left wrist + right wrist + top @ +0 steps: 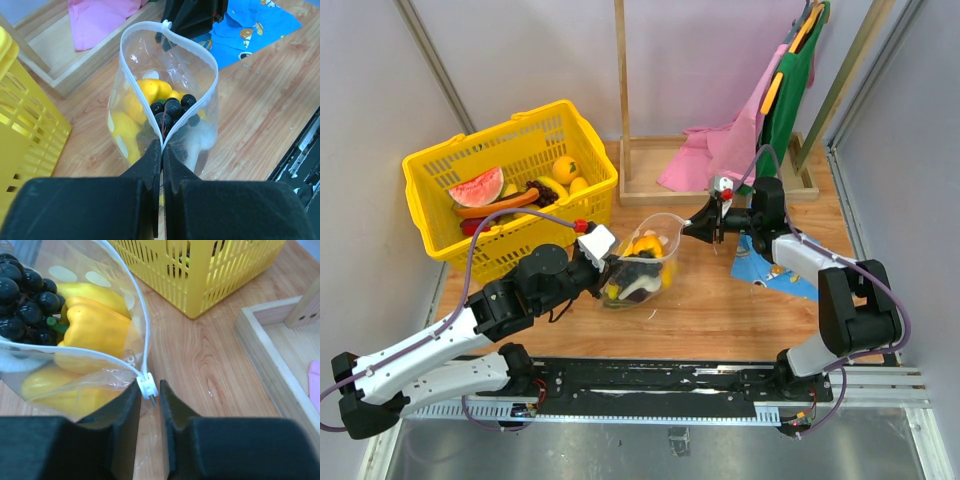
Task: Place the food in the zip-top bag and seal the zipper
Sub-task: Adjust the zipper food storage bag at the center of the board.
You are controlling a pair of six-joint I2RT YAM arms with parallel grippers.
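The zip-top bag [642, 262] stands on the wood table with its mouth gaping. Inside is food: a yellow pepper [95, 327], dark grapes [172, 107] and other yellow pieces. My left gripper [162, 145] is shut on the near end of the zipper [127, 75]. At the far end, my right gripper [150, 384] straddles the white zipper slider [148, 386]. Its jaws stand narrow, the slider rests against the left finger, and a small gap shows on the other side. In the top view the right gripper [692, 228] is at the bag's right end and the left gripper [603, 268] at its left.
A yellow basket [480, 140] with more toy food stands at the back left. A wooden frame [640, 190] with a pink cloth [720, 150] lies behind the bag. A blue patterned cloth [770, 270] lies under the right arm.
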